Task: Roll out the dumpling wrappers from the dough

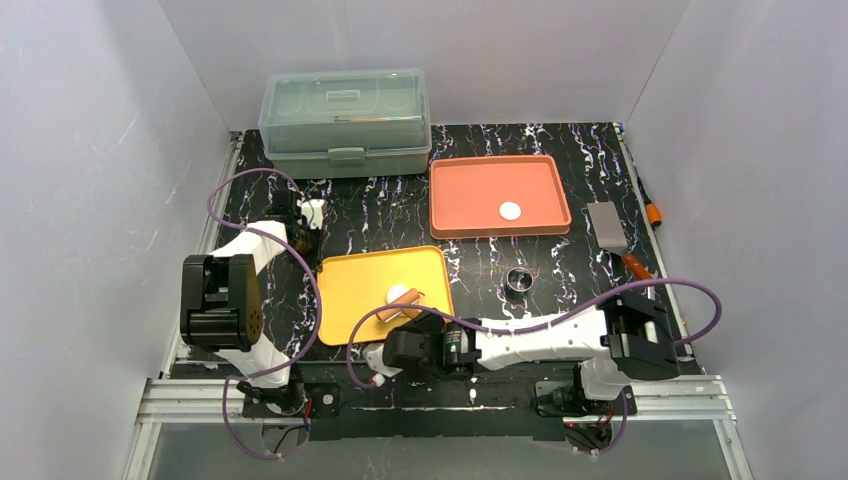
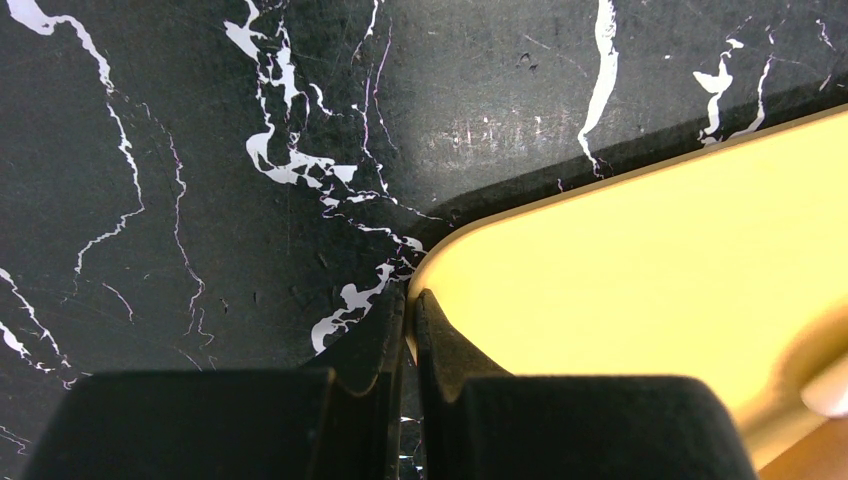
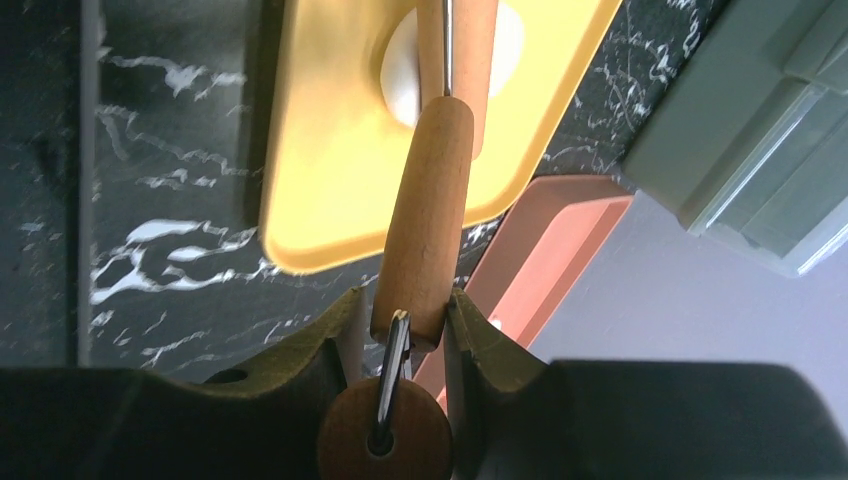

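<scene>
**Dough** point(image 1: 399, 292): a small white lump near the middle of the yellow tray point(image 1: 350, 275), lying under the barrel of the rolling pin point(image 1: 402, 306). In the right wrist view, white shows on both sides of the barrel, so the pin rests across the dough. The lump looks only partly flattened. Judgement: rolling is in hand, not complete.

**Wrapper** point(image 1: 511, 211): one neat round disc lies alone on the red tray point(image 1: 470, 190), well apart from the dough. Judgement: a finished piece set aside to keep it away from the rolling.

**Right jaws:** clamped on the pin's near handle, one finger on each side, which lets the barrel be driven over the dough. The right arm point(image 1: 540, 328) reaches low from its base along the near edge of the tabletop point(image 1: 480, 265), with its wrist aimed at the yellow tray.

**Left jaws:** closed on the yellow tray's rim, tips at its far left corner. Judgement: placed to brace the tray against sliding. The left arm point(image 1: 265, 240) is folded, wrist pointing down.

**Other items:** ring point(image 1: 518, 280), scraper point(image 1: 607, 228) and box point(image 1: 345, 120) lie apart from both arms.
</scene>
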`<state>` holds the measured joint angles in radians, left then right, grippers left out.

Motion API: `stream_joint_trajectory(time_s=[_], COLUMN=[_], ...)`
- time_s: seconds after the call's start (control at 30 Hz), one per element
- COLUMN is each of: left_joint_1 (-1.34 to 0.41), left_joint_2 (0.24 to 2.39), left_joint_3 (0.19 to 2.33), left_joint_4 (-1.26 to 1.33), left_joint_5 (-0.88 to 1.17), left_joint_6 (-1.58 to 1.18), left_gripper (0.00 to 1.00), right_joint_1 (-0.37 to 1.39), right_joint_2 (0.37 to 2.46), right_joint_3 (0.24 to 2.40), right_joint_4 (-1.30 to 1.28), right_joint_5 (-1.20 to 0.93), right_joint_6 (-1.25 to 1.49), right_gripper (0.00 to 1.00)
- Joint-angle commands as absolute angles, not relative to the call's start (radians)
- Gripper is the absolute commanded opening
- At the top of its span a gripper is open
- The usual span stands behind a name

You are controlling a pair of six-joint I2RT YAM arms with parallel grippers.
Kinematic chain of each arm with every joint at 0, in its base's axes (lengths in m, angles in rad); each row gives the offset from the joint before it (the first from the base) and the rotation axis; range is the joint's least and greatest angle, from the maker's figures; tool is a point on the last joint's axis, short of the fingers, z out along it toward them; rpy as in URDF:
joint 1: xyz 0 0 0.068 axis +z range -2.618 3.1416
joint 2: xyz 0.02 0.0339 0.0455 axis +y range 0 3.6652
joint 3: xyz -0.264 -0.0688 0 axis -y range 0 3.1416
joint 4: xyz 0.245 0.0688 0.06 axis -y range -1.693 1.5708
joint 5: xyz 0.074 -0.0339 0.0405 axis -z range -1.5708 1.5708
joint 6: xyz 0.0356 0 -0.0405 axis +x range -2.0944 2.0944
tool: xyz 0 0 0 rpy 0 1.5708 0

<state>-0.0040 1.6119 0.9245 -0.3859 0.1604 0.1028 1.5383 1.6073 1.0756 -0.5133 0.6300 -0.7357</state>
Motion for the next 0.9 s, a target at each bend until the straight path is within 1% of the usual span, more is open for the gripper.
stream_joint_trajectory(time_s=[0.0,0.07,0.23,0.27,0.33,0.47,0.73,0.87], left_joint_1=[-0.002,-0.002,-0.002,-0.002,-0.002,-0.002,-0.002,-0.002], left_joint_2=[1.612,1.612,1.601,1.6,1.601,1.602,1.61,1.612], left_joint_3=[0.901,0.9,0.893,0.893,0.894,0.896,0.902,0.904], left_joint_4=[-0.382,-0.382,-0.382,-0.381,-0.382,-0.383,-0.385,-0.384], left_joint_5=[0.111,0.112,0.106,0.106,0.106,0.107,0.114,0.112], left_joint_6=[0.122,0.121,0.125,0.125,0.126,0.125,0.124,0.126], left_gripper=[0.0,0.0,0.0,0.0,0.0,0.0,0.0,0.0], right_joint_1=[1.624,1.63,1.612,1.597,1.574,1.565,1.574,1.579], right_joint_2=[1.586,1.591,1.605,1.611,1.623,1.61,1.421,1.334], right_joint_3=[1.014,1.009,0.986,0.985,0.995,1.025,1.121,1.133], right_joint_4=[-0.843,-0.84,-0.758,-0.742,-0.716,-0.749,-0.83,-0.716], right_joint_5=[0.495,0.499,0.516,0.487,0.536,0.545,0.596,0.658], right_joint_6=[-0.59,-0.579,-0.658,-0.67,-0.683,-0.669,-0.649,-0.759], right_gripper=[0.01,0.01,0.01,0.01,0.01,0.01,0.01,0.01])
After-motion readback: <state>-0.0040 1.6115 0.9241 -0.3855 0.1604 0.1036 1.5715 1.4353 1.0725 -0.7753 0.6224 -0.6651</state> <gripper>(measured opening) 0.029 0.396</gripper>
